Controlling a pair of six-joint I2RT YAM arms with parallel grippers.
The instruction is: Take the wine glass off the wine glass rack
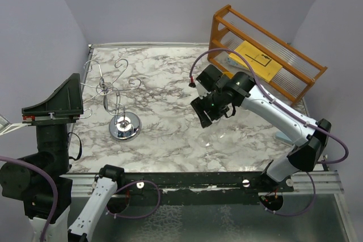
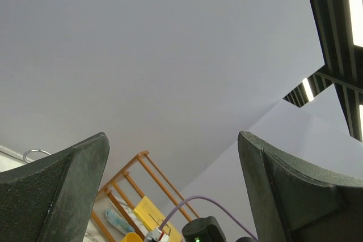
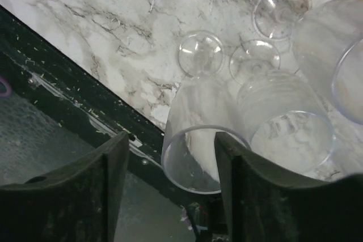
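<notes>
The silvery wire wine glass rack [image 1: 113, 90] stands at the table's left on its round chrome base [image 1: 125, 127]; I see no glass on its arms. Three clear wine glasses stand upright on the marble in the right wrist view; the nearest one [image 3: 195, 123] is close to the front edge. My right gripper [image 3: 173, 196] is open just above that glass; its right finger [image 3: 249, 185] overlaps the rim and its left finger [image 3: 108, 191] is outside it. In the top view this gripper [image 1: 205, 118] hovers mid-table. My left gripper [image 2: 173, 196] is open, empty and points upward, left of the rack [image 1: 54, 103].
An orange-brown wooden slatted shelf rack [image 1: 266, 55] with a yellow sheet stands at the back right. Two more glasses [image 3: 289, 123] [image 3: 340, 49] crowd to the right of the nearest one. The black front rail [image 3: 68, 77] runs beside the glasses. Walls close in on the left and back.
</notes>
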